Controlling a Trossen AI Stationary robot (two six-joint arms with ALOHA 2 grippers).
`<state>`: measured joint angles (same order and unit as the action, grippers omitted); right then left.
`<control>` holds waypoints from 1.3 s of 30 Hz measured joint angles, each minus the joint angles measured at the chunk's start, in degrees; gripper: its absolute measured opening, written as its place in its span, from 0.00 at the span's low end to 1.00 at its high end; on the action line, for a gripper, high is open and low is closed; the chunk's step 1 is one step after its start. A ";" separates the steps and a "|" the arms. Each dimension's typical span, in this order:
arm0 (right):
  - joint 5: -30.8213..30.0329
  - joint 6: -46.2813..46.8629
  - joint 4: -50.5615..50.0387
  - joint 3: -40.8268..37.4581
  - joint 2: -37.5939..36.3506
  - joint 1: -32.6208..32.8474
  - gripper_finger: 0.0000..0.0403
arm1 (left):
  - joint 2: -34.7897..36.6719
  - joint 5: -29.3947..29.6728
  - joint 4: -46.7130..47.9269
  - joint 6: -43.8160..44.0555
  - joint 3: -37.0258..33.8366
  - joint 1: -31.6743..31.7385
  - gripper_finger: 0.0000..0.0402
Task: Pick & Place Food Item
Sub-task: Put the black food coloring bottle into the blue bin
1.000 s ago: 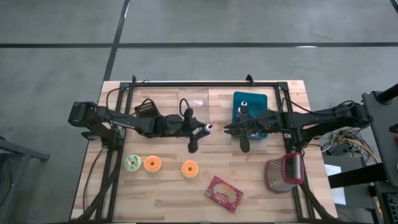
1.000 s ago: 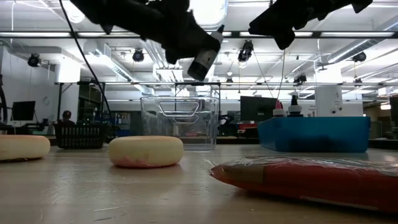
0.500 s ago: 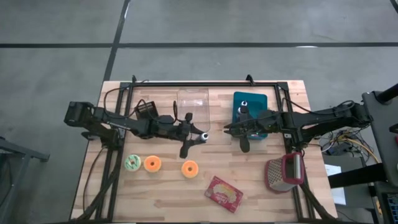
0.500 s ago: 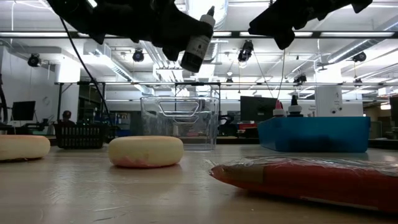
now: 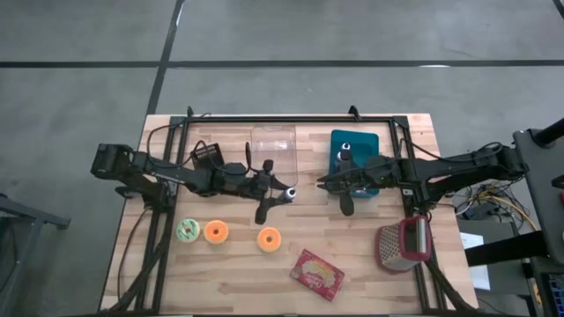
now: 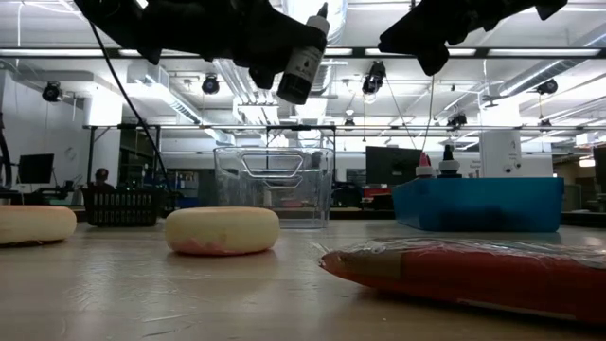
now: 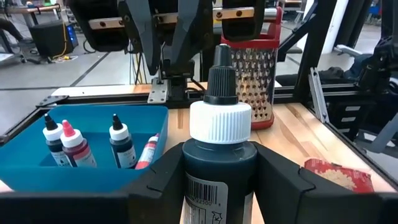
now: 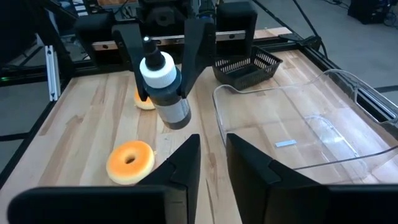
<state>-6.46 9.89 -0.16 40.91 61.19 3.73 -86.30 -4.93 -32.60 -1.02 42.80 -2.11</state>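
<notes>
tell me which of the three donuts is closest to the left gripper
The orange donut lying alone, to the right of the other two, is nearest the left gripper, which holds a dark bottle above the table. The green donut and its orange neighbour lie farther left.

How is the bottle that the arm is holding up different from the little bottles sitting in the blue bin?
The held bottle is clamped in the left gripper in the air; the bin bottles stand loose in the blue bin. The held bottle's tip is black, while one bin bottle has a pink tip and red contents. All share white collars and pointed dropper tips.
</notes>
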 joint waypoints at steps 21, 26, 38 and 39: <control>-0.05 -5.65 0.80 0.00 -0.02 0.00 0.18 | 0.00 0.00 -0.35 1.00 0.09 -0.07 0.40; -0.04 1.25 5.75 0.00 -0.02 -0.03 0.17 | 0.00 0.00 -0.35 1.00 0.05 -0.07 0.40; 0.29 1.70 17.94 0.02 3.24 0.02 0.18 | -0.02 0.46 -0.36 0.99 0.05 -0.02 0.40; 0.57 1.69 18.65 0.00 3.78 0.02 0.18 | -0.02 0.46 -0.28 1.01 0.05 -0.02 0.40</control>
<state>-5.89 11.58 18.48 40.91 64.97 3.75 -86.32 -4.47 -32.88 -0.01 42.85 -2.13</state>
